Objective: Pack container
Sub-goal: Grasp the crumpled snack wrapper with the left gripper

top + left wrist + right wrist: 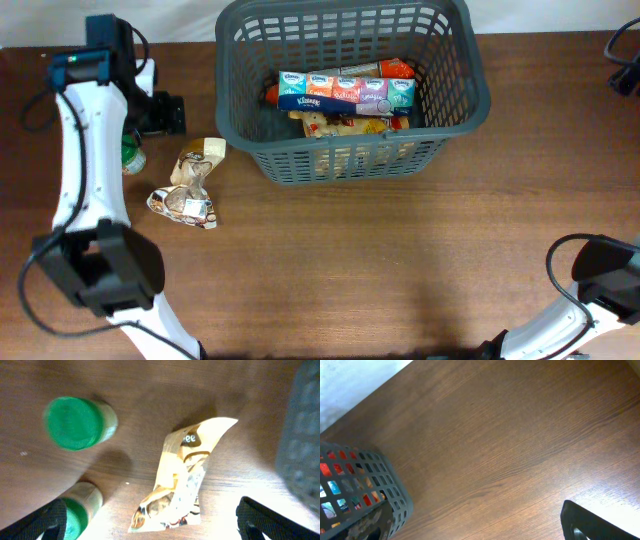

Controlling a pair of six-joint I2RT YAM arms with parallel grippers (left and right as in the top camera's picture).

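The container stands at the far middle of the desk and is already partly filled. A multi-pack of tissues lies across its floor, with some snack packets tucked under its near side.

Just to the container's left, out on the desk, lies a pale crumpled snack bag. Two green-capped bottles stand beside it, half hidden under the arm when seen from above.

The left gripper hangs over this cluster with its jaws spread wide and nothing between them. The pale bag sits roughly between the fingers. The right gripper is well off at the far right corner. Both fingers show, spread wide open.

To me this looks like the picking-up step for the next loose item, most likely the pale bag. The gripper would need to drop straight down over the bag's middle and pinch the crinkly film without nudging the bottle just beside it. Then it must lift high enough to clear the thick rim.
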